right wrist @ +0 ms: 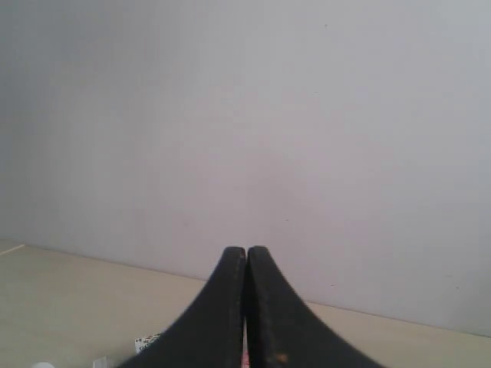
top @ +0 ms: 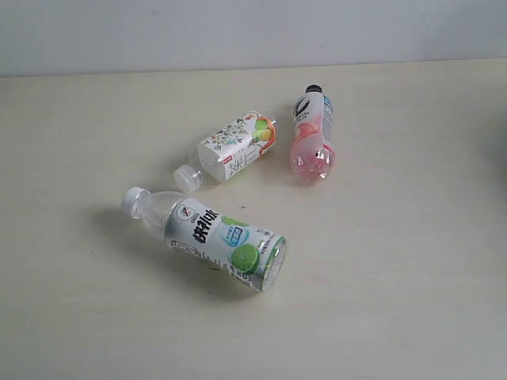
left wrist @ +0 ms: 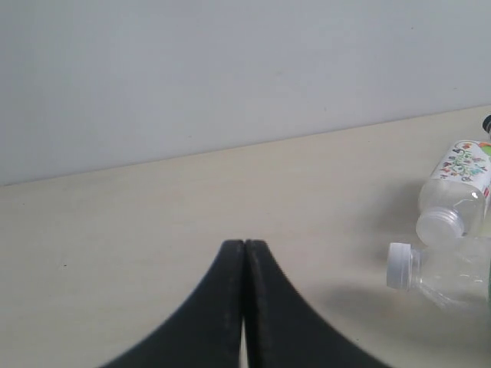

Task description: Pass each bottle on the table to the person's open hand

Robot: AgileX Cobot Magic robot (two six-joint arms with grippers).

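Both end effectors are empty with their black fingers pressed together: the left gripper is held well above the cream-beige matte table, and the right gripper faces mostly the grey wall.

Ahead of the left gripper and off towards the right arm's side, well apart from it, lie the bottles, all on their sides. Nearest to it is the clear plastic bottle with a green-lime label and white cap. Just beyond that is the squarer clear bottle with a floral and orange label. Farthest from it, and probably closer to the right gripper, is the pink-tinted bottle with a black cap.

The step in hand looks like the first pick. To do it well, the chosen gripper should:
- spread its fingers before descending;
- come down over the labelled middle of one bottle;
- close across the long axis, since a round bottle lying down is likely to roll if nudged from one side.

The green-lime bottle suits the left gripper, the pink one the right.

Count: three bottles are visible, not four, along with two grippers and one table. The person's open hand is in none of the views, so the handover target cannot be placed.
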